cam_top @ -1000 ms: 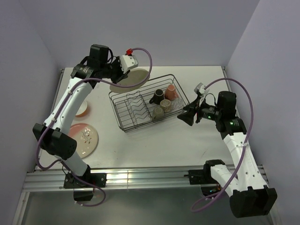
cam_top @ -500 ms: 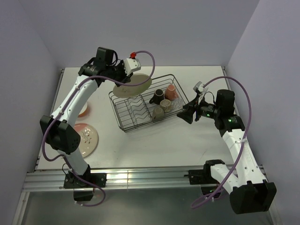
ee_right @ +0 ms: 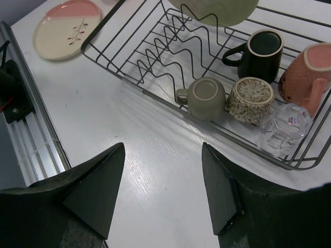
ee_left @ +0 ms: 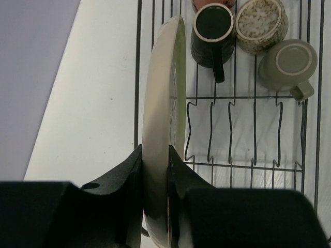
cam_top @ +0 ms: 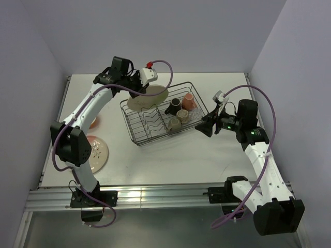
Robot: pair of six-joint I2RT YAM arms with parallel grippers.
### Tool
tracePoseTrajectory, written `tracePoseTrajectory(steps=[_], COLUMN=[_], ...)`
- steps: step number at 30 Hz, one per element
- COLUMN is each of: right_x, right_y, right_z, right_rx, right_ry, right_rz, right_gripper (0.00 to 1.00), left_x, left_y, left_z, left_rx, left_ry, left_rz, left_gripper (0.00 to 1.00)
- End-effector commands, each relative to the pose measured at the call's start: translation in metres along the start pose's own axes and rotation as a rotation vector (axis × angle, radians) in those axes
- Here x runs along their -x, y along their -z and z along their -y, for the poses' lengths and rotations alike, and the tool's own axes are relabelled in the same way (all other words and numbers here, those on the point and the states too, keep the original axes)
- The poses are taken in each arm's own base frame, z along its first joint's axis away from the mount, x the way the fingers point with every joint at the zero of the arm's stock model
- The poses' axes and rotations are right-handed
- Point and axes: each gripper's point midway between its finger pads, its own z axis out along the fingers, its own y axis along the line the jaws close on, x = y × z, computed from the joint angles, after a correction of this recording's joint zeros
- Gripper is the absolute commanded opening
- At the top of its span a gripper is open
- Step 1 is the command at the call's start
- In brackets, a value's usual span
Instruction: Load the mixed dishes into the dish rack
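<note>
My left gripper (cam_top: 137, 86) (ee_left: 155, 168) is shut on the rim of the green-tinted cream plate (cam_top: 148, 97) (ee_left: 164, 103). It holds the plate on edge over the far left end of the black wire dish rack (cam_top: 135, 135) (ee_left: 230, 97). The rack's right end holds a dark mug (cam_top: 175, 106), a pink mug (cam_top: 189, 101), a speckled mug (ee_right: 251, 99), an olive mug (ee_right: 204, 95) and a clear glass (ee_right: 282, 129). The pink-tinted plate (cam_top: 93, 152) lies on the table at the left. My right gripper (cam_top: 202, 127) (ee_right: 163, 191) hangs open over the table beside the rack's right end.
An orange bowl (cam_top: 93, 123) sits left of the rack, partly hidden behind the left arm. The wavy dividers (ee_right: 170, 44) in the rack's left half hold nothing. Walls close the table in on the left, back and right.
The left arm has lowered the green-tinted plate a little over the far left end of the rack. The right arm has barely moved.
</note>
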Motion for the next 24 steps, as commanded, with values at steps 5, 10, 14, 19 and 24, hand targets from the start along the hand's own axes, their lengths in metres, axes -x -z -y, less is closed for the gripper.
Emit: tracePoseTrajectory(steps=[5,10,14,19,24], right_x=[0.002,-0.001,-0.002,-0.003,-0.003], right_y=[-0.001,-0.002,-0.002,-0.001,-0.001], right_z=[0.006,0.007,0.006,0.006,0.005], right_rx=[-0.015,-0.016,-0.016,-0.021,-0.014], right_ry=[0.022,0.017,0.014,0.018,0.018], right_rz=[0.023,0.019,0.02,0.021,0.021], right_gripper=[0.69,0.69,0.69,0.69,0.69], left_x=[0.025,0.018,0.016,0.017,0.024], left_y=[-0.002,-0.008,-0.009,-0.008,0.004], left_z=[-0.018,-0.017,-0.017,-0.019,-0.019], left_rx=[0.094,0.111,0.119,0.139,0.165], left_ry=[-0.044,-0.017,0.002,0.029,0.047], left_rz=[0.14,0.138,0.143,0.149,0.175], left_gripper=[0.0,0.09,0.28,0.48,0.63])
